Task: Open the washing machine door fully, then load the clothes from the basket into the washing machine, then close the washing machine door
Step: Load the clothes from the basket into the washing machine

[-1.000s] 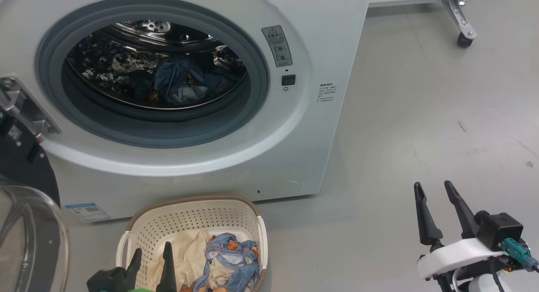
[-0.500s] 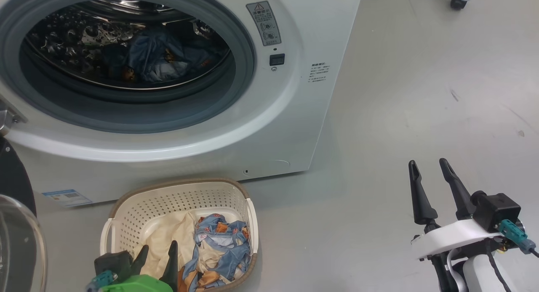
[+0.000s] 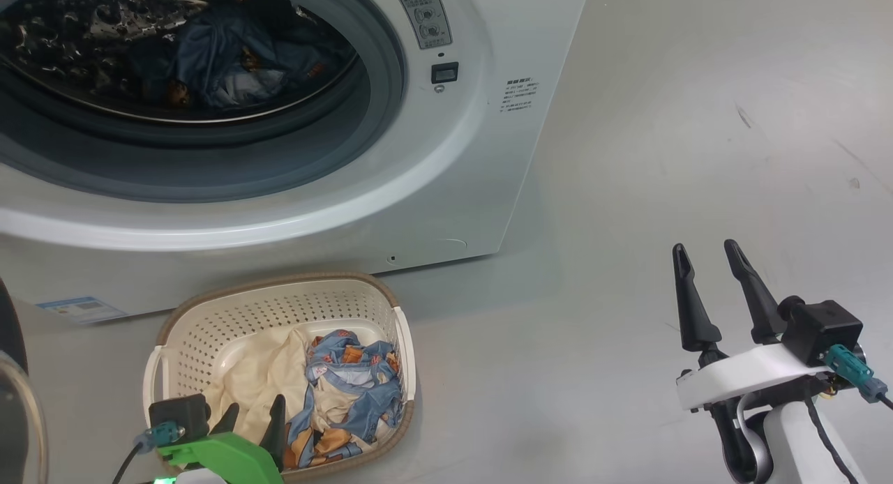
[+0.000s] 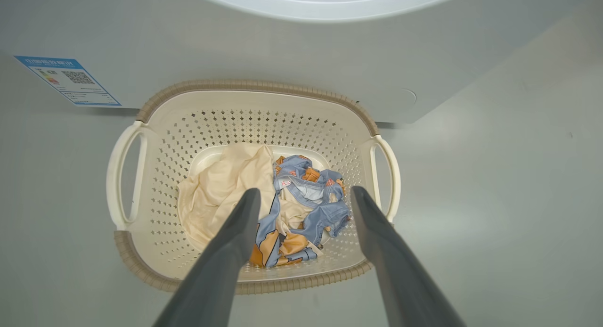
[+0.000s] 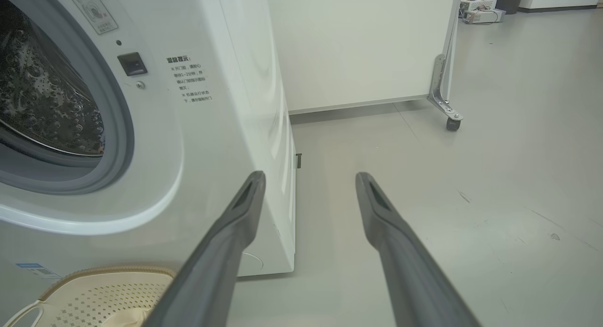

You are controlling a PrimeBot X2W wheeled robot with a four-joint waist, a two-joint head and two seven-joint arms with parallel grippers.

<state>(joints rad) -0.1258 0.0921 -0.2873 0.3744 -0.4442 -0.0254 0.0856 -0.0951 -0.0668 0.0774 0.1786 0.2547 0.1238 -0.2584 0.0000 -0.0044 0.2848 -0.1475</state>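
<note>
Clothes (image 3: 352,390), head view: they lay in the basket (image 3: 279,306) on the floor (image 3: 628,156), close in front of the washer (image 3: 481,163). A cream cloth (image 3: 254,372) was on the left and blue printed pieces on the right. The washer mouth was open, with another blue garment (image 3: 209,51) already inside the drum (image 3: 42,24). A sliver of the door (image 3: 17,428) showed at the left edge, swung clear of the mouth. A blue label (image 3: 80,308) sat low on the washer front. The left pincer (image 3: 254,404) was at the basket's near rim, jaws spread wide, nothing held. The right pincer (image 3: 704,248) was well off to the right over bare floor, jaws equally wide, empty.

Left wrist view: it looked straight down into the basket. The fingers (image 4: 235,242) were parted. One tip was over the edge where cream cloth met blue print, the other over the perforated wall just beside the blue pile. Nothing was between them. I could not tell whether the tips touched fabric. The basket's far rim sat right under the washer front, with the label up left.

Right wrist view: both fingers were apart, pointing past the washer's front corner at bare floor. The gasket (image 5: 118,143) and drum were at left, and the basket rim was at the bottom left. A white panel (image 5: 358,44) on a caster (image 5: 452,124) stood behind.
</note>
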